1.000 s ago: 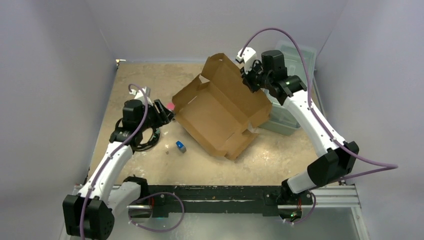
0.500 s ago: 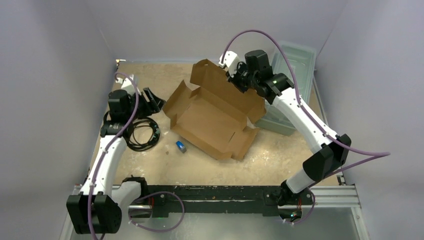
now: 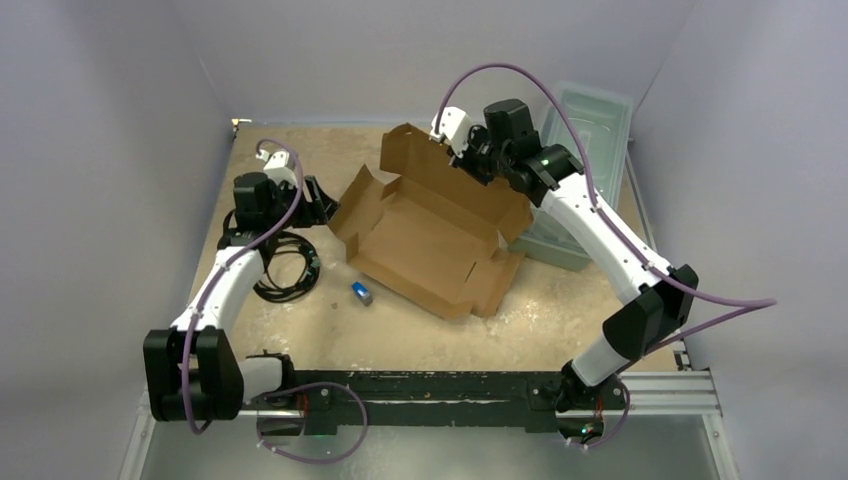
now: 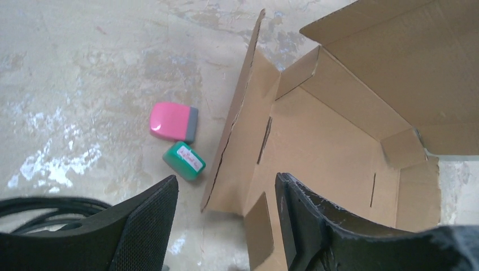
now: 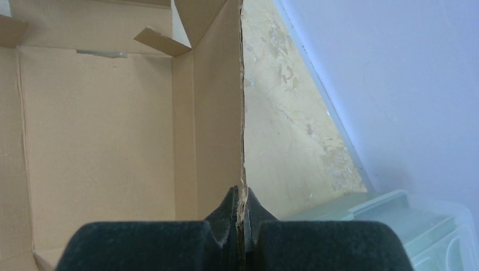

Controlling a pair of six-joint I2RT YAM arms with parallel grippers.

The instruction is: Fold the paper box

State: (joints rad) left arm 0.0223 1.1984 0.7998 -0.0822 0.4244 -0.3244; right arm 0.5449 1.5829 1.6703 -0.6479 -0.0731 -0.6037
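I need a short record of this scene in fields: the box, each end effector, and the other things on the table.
task object: paper box, open, one long wall raised
right arm: right end effector shut on the raised wall's edge
left arm: left end effector open, empty, above the box's left flap
beside that flap: pink block, green block
near side of box: blue item
left of box: black cable coil
behind right: clear bin
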